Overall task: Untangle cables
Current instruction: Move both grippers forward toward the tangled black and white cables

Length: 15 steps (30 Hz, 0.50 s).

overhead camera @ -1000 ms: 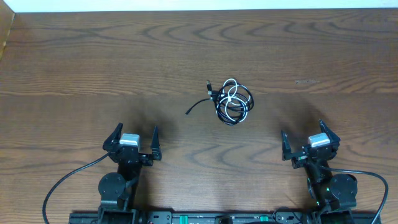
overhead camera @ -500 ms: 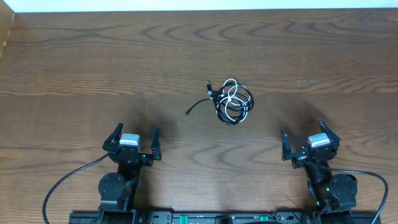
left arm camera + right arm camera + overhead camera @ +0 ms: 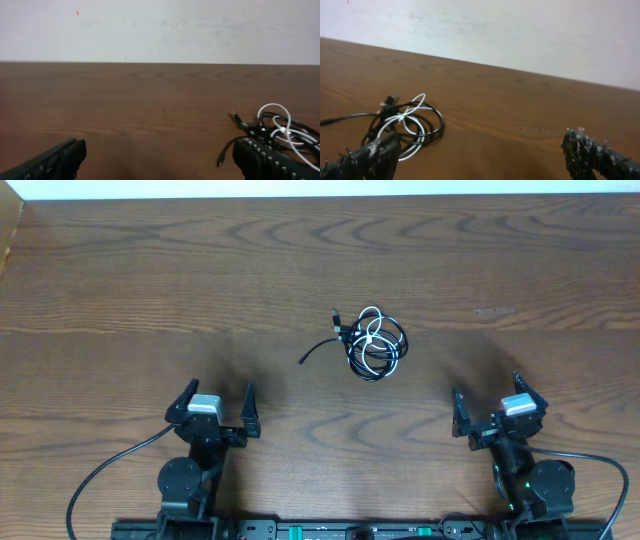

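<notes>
Both left hand (image 3: 218,394) and right hand (image 3: 488,394) gape empty (cables (image 3: 372,343) untouched).

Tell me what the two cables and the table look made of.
Black cable: probably a rubber or plastic jacket, matte, bending in loose coils.
White cable: probably a plastic jacket, smooth with a slight sheen.
Table: wood or wood-look laminate, brown with clear grain lines. I cannot tell which.

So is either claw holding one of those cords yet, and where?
Nothing is held. The left claw and right claw are both open and empty; the tangled cables lie apart from both.
</notes>
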Available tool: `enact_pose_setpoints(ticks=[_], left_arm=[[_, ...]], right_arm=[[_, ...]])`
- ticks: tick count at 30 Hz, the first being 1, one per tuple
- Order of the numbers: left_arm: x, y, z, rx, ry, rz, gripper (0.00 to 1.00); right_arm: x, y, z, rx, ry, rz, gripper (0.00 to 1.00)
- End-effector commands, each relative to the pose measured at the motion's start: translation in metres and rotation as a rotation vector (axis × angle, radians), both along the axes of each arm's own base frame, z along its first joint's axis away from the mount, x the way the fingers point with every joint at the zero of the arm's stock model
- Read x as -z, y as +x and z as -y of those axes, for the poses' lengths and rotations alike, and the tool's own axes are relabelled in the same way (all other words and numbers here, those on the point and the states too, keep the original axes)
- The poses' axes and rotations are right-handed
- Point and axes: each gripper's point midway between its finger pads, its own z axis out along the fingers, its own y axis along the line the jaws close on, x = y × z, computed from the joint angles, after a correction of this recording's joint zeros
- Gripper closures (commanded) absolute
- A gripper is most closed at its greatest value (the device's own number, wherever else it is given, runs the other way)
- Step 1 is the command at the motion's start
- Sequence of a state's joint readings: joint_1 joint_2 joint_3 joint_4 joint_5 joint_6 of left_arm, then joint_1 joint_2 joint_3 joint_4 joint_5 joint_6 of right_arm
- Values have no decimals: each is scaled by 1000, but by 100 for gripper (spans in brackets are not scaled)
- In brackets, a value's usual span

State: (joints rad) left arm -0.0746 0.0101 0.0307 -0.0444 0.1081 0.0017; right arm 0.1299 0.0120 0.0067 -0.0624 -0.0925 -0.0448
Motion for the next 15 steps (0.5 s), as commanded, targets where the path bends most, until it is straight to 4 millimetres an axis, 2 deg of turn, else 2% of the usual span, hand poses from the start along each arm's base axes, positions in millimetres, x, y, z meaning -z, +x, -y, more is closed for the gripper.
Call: enact_pose_setpoints(ticks=[1,7,15], left_arm=[[-6,-4,6,26,-74,-28,2],[-11,-12,5,17,-87,-163,2],[-39,-12,6,17,-79,-323,2]], right_arm=[[0,-1,5,37,102,-37,1],[4,-7,12,82,107,-169,1],[-9,-7,12,93,87,-320,1]])
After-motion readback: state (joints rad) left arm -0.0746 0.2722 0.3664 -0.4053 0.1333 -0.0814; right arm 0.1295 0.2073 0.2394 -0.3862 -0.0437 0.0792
